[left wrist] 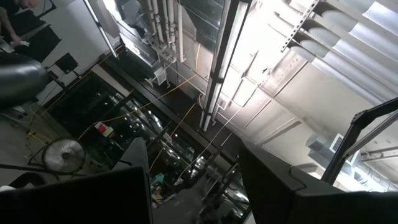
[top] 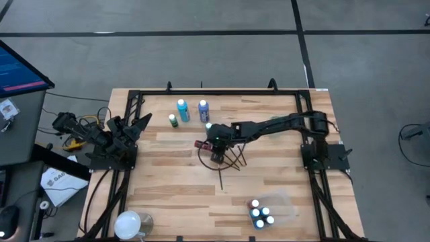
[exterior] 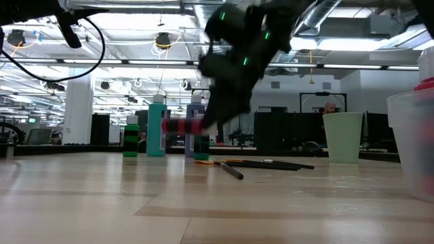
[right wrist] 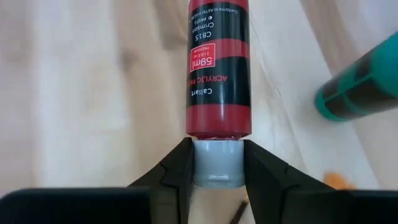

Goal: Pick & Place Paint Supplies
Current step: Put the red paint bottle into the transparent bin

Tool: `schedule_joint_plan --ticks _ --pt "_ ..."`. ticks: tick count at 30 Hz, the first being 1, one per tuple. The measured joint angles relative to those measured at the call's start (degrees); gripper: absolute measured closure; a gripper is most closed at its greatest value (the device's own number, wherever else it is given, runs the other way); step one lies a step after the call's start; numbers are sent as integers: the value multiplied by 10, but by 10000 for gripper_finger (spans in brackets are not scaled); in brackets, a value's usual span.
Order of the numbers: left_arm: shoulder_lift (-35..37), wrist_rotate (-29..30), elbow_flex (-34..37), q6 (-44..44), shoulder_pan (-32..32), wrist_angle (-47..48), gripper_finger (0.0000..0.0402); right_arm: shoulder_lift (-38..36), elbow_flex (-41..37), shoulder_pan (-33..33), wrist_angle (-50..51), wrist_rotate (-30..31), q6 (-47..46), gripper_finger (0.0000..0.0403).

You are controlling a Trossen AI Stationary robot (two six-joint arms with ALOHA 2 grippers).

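Your right gripper [right wrist: 216, 171] has its fingers closed on the grey cap of the red paint bottle [right wrist: 219, 68], held sideways just above mid-table; the pick looks made; next, carry it toward the clear tub [top: 282, 202] and release.

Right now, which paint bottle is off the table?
The red bottle, held sideways by its cap in the right gripper; the other loose bottles stand upright.
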State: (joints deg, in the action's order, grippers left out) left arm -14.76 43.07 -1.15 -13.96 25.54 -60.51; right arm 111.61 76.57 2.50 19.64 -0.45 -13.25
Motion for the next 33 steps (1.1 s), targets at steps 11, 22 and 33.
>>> schedule_joint_plan --ticks 11,22,33 --pt "0 0 0 0 0 0 270 -205 1 -73 125 -83 -252 298" --pt "0 0 0 0 0 0 270 -310 1 -218 386 -119 -610 293" --pt "0 0 0 0 0 0 270 -297 1 -314 459 -175 -760 293"
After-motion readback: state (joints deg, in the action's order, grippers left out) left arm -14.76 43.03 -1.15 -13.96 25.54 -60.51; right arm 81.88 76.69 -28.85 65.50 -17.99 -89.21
